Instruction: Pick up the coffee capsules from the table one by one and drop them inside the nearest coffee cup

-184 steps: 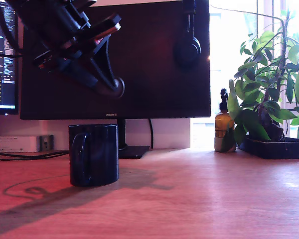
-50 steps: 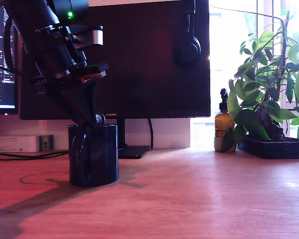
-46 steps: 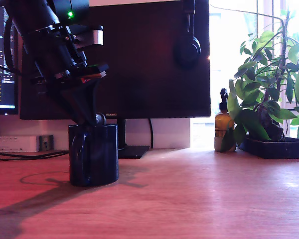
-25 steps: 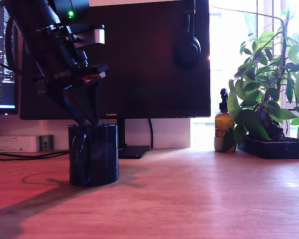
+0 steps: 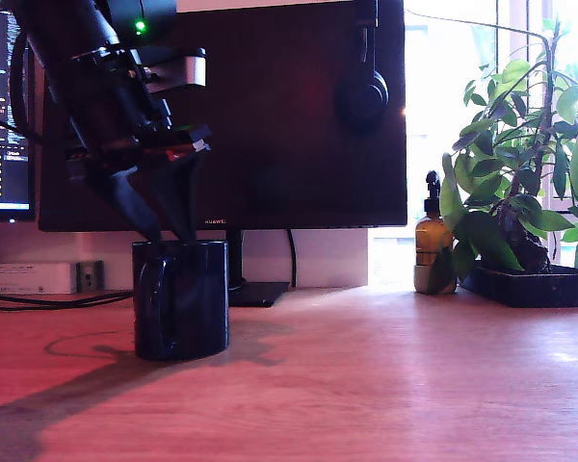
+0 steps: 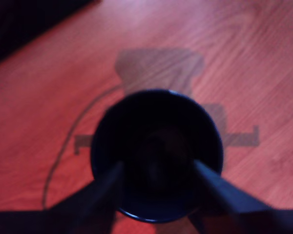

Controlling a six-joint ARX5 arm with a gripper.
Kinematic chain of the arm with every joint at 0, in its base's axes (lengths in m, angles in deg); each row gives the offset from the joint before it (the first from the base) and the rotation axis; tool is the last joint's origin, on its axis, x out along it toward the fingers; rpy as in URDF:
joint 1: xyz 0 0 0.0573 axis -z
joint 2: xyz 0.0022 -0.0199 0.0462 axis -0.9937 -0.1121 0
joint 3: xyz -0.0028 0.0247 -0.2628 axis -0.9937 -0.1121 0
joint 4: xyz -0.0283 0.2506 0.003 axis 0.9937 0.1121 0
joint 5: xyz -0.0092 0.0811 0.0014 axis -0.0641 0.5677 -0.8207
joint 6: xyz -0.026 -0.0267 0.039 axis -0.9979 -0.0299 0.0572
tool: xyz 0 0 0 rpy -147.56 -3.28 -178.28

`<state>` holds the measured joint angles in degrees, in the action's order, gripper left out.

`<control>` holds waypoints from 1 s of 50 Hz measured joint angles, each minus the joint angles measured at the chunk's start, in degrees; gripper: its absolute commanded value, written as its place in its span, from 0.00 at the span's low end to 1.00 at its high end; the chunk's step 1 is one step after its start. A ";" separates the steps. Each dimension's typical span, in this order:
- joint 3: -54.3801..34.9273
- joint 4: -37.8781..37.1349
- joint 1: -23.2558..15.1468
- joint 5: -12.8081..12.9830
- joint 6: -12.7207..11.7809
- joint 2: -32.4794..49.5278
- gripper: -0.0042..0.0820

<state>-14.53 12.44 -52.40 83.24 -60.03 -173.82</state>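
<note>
Gripper (image 5: 170,234) now spread apart just above the coffee cup (image 5: 181,299); capsule gone from between its fingertips (image 6: 111,176), presumably dropped inside.

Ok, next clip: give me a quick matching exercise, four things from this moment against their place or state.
Things:
1. claw
2. coffee cup
3. pump bottle
4. headphones

Places or states:
A. hanging in front of the dark monitor
B. beside the plant, exterior view's right
C. open, tips at the cup's mouth
D. standing upright on the table

Pairs: 1-C, 2-D, 3-B, 4-A
</note>
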 measured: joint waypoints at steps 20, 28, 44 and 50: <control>-0.33 -2.32 -0.20 -0.09 -1.36 9.03 0.03; -5.62 -4.72 -1.86 -0.85 -1.70 15.98 0.03; -18.12 -8.52 -10.14 -1.88 -3.65 30.60 0.03; -22.53 -8.94 -13.27 -1.88 -5.22 36.68 0.03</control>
<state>-37.07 3.50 -65.67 81.36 -65.26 -137.14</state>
